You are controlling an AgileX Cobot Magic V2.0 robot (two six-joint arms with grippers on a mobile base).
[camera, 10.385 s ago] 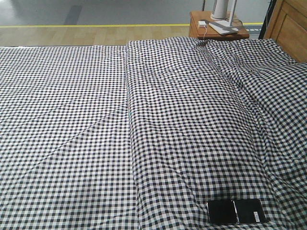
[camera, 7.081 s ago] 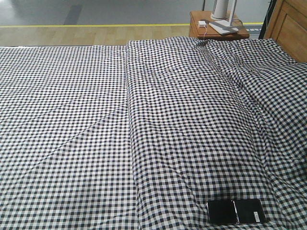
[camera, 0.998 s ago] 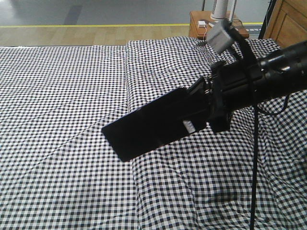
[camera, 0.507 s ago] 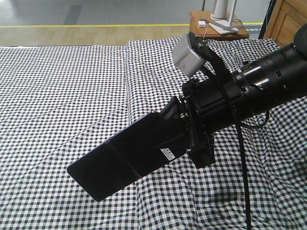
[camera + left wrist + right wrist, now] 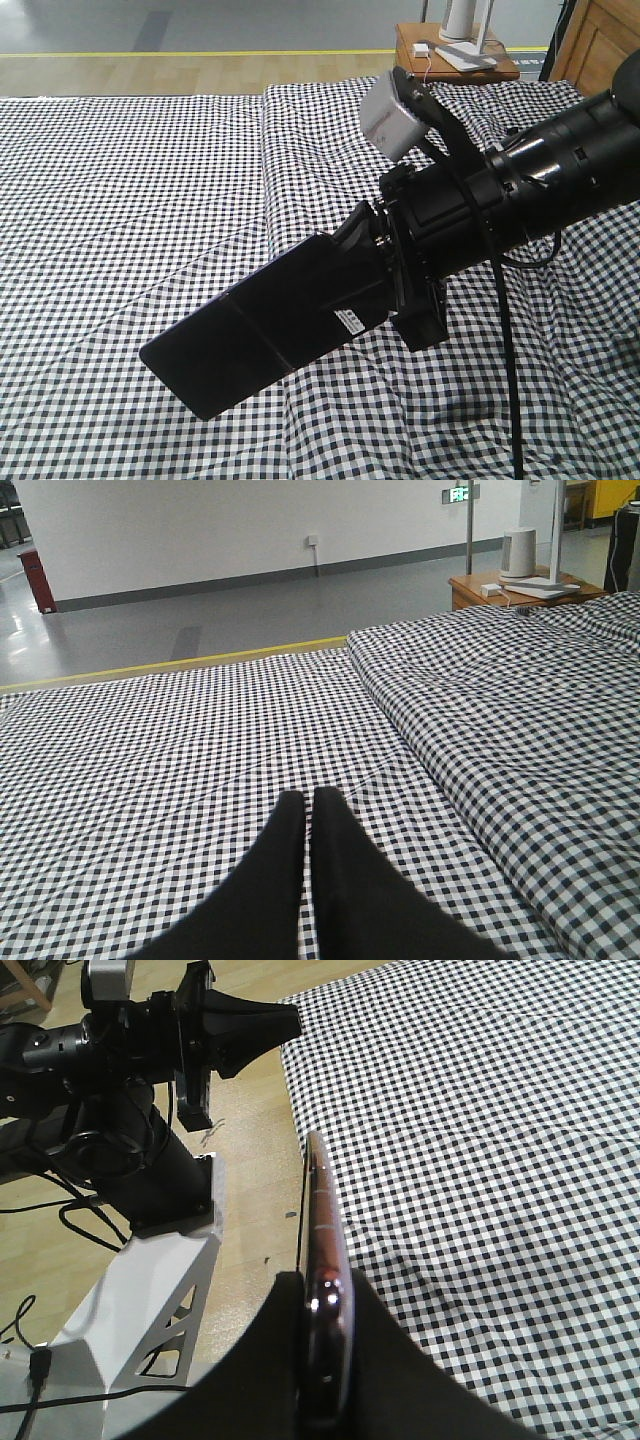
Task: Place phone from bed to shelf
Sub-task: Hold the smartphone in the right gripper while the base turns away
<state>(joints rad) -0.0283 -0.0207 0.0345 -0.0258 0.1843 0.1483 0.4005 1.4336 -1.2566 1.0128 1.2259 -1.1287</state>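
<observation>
The phone (image 5: 265,340), a glossy black slab with a crease and a small white sticker, hangs in the air over the checked bed (image 5: 140,160). My right gripper (image 5: 378,272) is shut on one end of it. The right wrist view shows the phone (image 5: 320,1210) edge-on between the two black fingers of that gripper (image 5: 325,1295), with its pinkish rim showing. My left gripper (image 5: 307,798) hovers over the bed (image 5: 150,730), fingers together with nothing between them. It also appears at the top left of the right wrist view (image 5: 285,1022). The shelf is out of view.
A reddish-brown bedside table (image 5: 455,55) with white items stands behind the bed's far right corner, beside panelled wooden furniture (image 5: 605,50). The robot's white base (image 5: 140,1300) and cables stand on the wood floor next to the bed edge (image 5: 290,1090).
The phone lay on the bed's front right corner earlier. Since then the right gripper has carried it up and left, nearer the camera; it has barely moved in the last half second.
</observation>
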